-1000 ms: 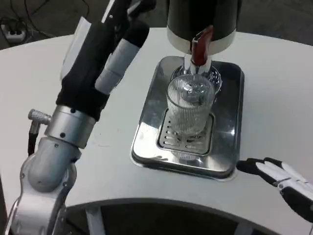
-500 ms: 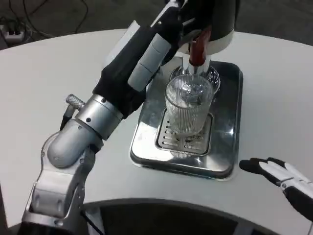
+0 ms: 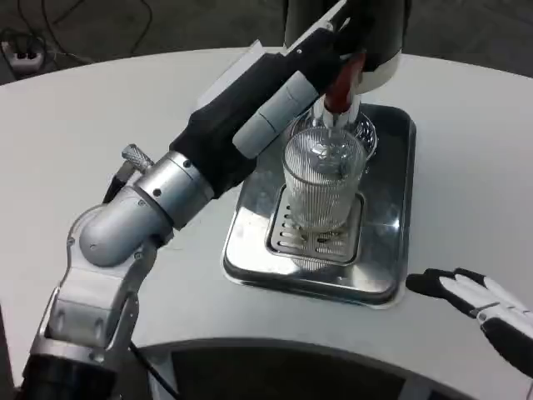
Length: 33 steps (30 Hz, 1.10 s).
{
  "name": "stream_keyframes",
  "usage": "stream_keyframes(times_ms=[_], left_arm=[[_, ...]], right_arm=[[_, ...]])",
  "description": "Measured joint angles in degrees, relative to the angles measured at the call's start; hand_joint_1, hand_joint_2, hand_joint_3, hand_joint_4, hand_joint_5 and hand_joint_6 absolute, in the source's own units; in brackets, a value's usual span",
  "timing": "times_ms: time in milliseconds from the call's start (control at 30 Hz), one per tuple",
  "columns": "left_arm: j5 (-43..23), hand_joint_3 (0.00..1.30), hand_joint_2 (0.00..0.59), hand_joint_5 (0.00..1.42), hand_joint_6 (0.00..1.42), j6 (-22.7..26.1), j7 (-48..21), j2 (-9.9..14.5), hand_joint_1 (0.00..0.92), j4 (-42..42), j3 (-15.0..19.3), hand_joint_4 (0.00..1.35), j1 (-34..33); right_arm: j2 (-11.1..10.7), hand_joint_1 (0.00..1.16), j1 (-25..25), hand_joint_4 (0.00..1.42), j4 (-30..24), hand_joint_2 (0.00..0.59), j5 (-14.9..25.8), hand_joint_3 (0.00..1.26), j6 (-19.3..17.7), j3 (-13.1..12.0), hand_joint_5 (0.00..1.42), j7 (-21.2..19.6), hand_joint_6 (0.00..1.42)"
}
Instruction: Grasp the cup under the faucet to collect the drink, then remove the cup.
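Observation:
A clear ribbed cup (image 3: 323, 187) stands upright on the drip grate (image 3: 315, 237) of a silver tray (image 3: 387, 250), directly beneath the faucet (image 3: 335, 117) of a dark drink dispenser (image 3: 379, 33). The faucet has a red lever (image 3: 343, 79). My left hand (image 3: 291, 79) reaches across above the tray's left side, fingers stretched toward the red lever, with the fingertips lost against the dispenser's dark body. It holds nothing and is apart from the cup. My right hand (image 3: 479, 304) hangs above the table at the lower right, fingers spread, a short way from the tray's corner.
The white round table (image 3: 100, 142) has its curved front edge close below the tray. A power strip with cables (image 3: 21, 50) lies on the floor at the far left. My left forearm (image 3: 158, 204) crosses the table left of the tray.
My left arm has swung right and forward, bringing the hand from left of the tray up to the dispenser's lever. Cup and right hand have stayed in place.

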Motion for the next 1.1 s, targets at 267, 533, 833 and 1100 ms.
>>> stream_keyframes(times_ms=[267, 533, 833, 1100], left_arm=[[2.2, 0.0, 0.042, 0.15, 0.13, -2.5, -1.7, 3.3, 0.0, -0.5, -0.6, 0.0, -0.1], [2.8, 0.0, 0.05, 0.15, 0.11, -6.8, -3.5, 5.6, 0.0, 1.2, -1.6, 0.0, -0.5], [6.5, 0.0, 0.06, 0.15, 0.11, -11.6, -3.7, 8.3, 0.0, 2.5, -3.0, 0.0, -1.5], [6.8, 0.0, 0.063, 0.15, 0.11, -13.4, -4.3, 10.0, 0.0, 3.3, -4.1, 0.0, -2.2]], right_arm=[[-0.1, 0.5, -1.0, 0.06, 0.0, 0.503, -0.4, 0.12, 0.0, 0.8, 0.0, 0.0, 0.0], [-0.1, 0.5, -1.9, 0.07, 0.0, 0.503, -1.3, 0.12, 0.1, 1.9, 0.0, 0.0, 0.0], [0.0, 0.5, -3.4, 0.08, 0.0, 0.5, -2.1, 0.12, 1.5, 3.3, 0.01, 0.0, 0.0], [0.0, 0.5, -5.6, 0.08, 0.0, 0.474, -2.1, 0.12, 3.6, 4.9, 0.01, 0.0, 0.0]])
